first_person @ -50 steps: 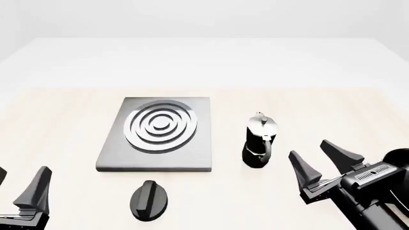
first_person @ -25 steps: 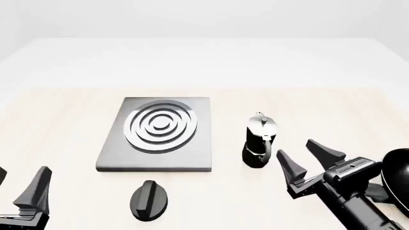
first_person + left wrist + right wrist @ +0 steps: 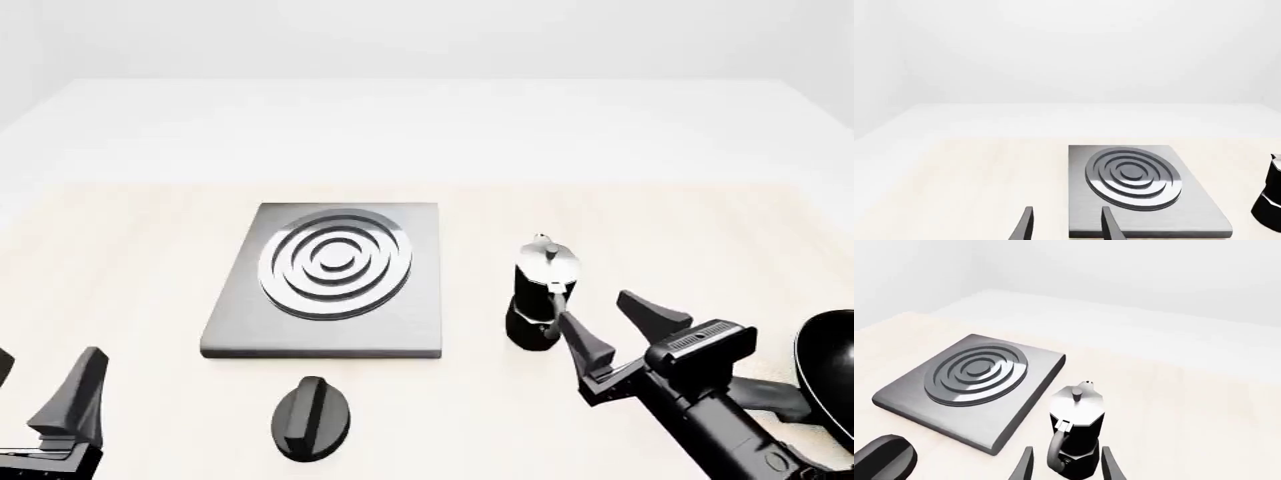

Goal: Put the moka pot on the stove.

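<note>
The moka pot stands upright on the table to the right of the stove, black with a silver lid and curved handle. It also shows in the right wrist view, with the stove beyond it. My right gripper is open, just right of and nearer than the pot, its fingers both still to the right of the pot. My left gripper is open and empty at the front left. The left wrist view shows the stove and the pot's edge.
A black oval knob lies in front of the stove. A black frying pan sits at the right edge, behind my right arm. The tabletop's far edge meets a white surface.
My right gripper has moved left and forward toward the moka pot, from well to its right to close beside it. The frying pan has come into view behind it. The left arm has not moved.
</note>
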`<action>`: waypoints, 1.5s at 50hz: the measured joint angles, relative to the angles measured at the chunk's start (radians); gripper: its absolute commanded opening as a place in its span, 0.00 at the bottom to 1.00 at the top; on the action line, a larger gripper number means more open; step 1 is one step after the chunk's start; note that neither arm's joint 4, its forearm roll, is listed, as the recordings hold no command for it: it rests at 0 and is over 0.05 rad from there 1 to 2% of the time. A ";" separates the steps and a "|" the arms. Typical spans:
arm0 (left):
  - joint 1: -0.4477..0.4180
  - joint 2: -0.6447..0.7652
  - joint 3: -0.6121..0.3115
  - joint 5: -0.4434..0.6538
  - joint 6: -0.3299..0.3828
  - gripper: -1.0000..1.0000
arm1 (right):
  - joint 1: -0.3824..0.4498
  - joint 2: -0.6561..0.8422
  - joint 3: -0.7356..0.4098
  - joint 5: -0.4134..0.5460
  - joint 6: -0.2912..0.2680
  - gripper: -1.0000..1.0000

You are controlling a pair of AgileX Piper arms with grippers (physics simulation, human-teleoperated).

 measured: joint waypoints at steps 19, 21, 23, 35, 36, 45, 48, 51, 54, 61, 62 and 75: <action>0.000 0.000 0.000 0.000 0.000 1.00 | -0.001 0.096 -0.036 -0.029 0.007 1.00; 0.000 0.000 0.000 0.000 0.000 1.00 | -0.001 0.104 -0.040 -0.031 0.009 1.00; 0.000 0.000 0.000 0.000 0.000 1.00 | -0.001 0.112 -0.043 -0.032 0.011 1.00; 0.000 0.000 0.000 0.000 0.000 1.00 | 0.001 0.151 -0.059 -0.037 0.023 1.00; 0.000 0.000 0.000 0.000 0.000 1.00 | 0.001 0.154 -0.060 -0.037 0.024 1.00; 0.000 0.000 0.000 0.000 0.000 1.00 | 0.003 0.182 -0.072 -0.039 0.030 1.00; 0.000 0.000 0.000 0.000 0.000 1.00 | 0.004 0.190 -0.076 -0.039 0.032 1.00; 0.000 0.000 0.000 0.000 0.000 1.00 | 0.006 0.199 -0.080 -0.039 0.033 1.00; 0.000 0.000 0.000 0.000 0.000 1.00 | 0.007 0.207 -0.084 -0.039 0.034 1.00; 0.000 0.000 0.000 0.000 0.000 1.00 | 0.012 0.228 -0.094 -0.040 0.037 1.00; 0.000 0.000 0.000 0.000 0.000 1.00 | 0.013 0.232 -0.096 -0.040 0.038 1.00; 0.000 0.000 0.000 0.000 0.000 1.00 | 0.024 0.270 -0.115 -0.041 0.049 1.00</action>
